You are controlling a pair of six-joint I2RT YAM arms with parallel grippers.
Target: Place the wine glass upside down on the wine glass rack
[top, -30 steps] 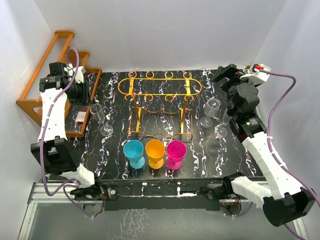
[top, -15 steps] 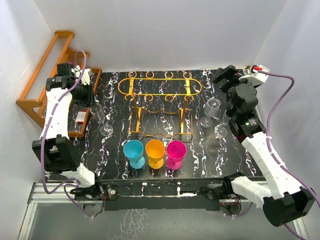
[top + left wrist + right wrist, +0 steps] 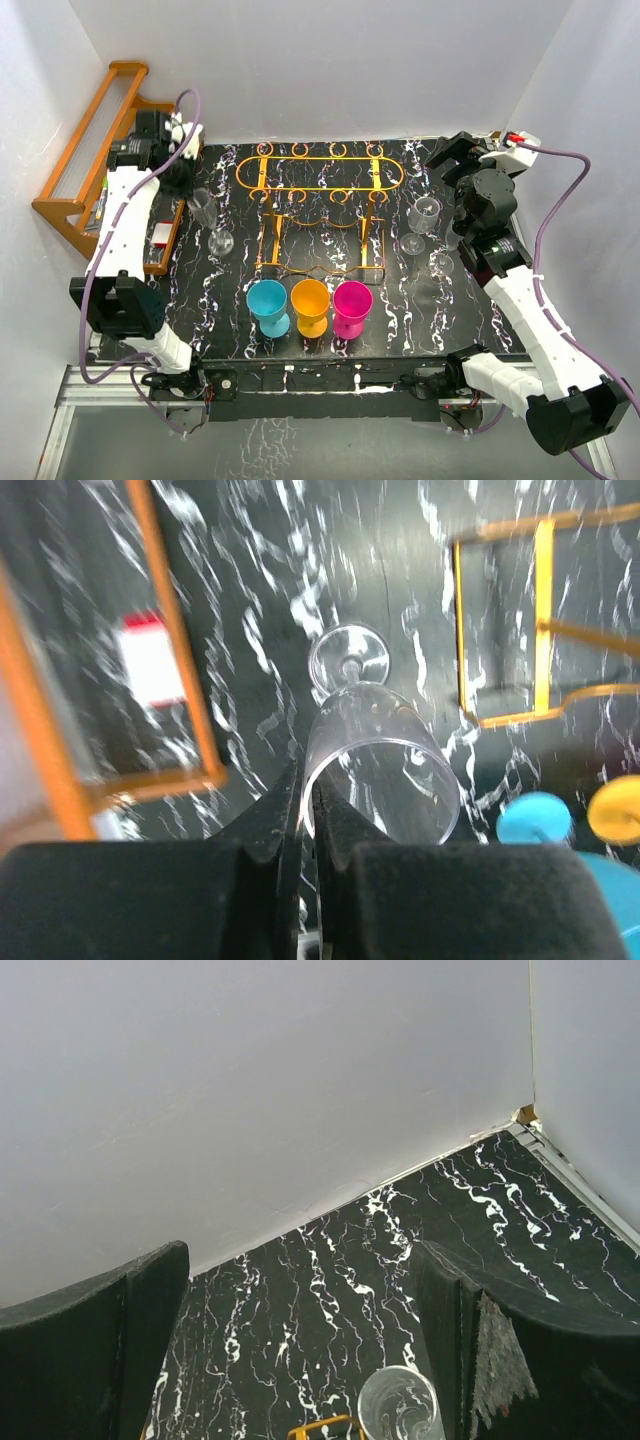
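**Glass**: clear, stemmed. It was at the left side of the tabletop, between the shelf and the rack, apart from both. The rim was uppermost and the foot lowest, with the bowl leaning toward the shelf. Whether the foot touched the tabletop could not be told.

**Left tool**: fingers nearly together, pinching the glass's wall at the rim, one finger inside the bowl and one outside.

**Right tool**: fingers wide apart and holding nothing. It was raised near the far right corner and faced the back wall.

**Rack**: orange wire with an oval top frame, small rings along both long sides and thin legs. It stood at the far middle of the tabletop.

**Second glass**: clear and upright, on the tabletop just right of the rack, below the right tool.

**Cups**: blue cup, orange cup and pink cup, in a row side by side in front of the rack, mouths up.

**Shelf**: brown wood, stepped, against the left wall. A red-and-white tag lay on its lowest step.

**Tabletop**: black with white veining.
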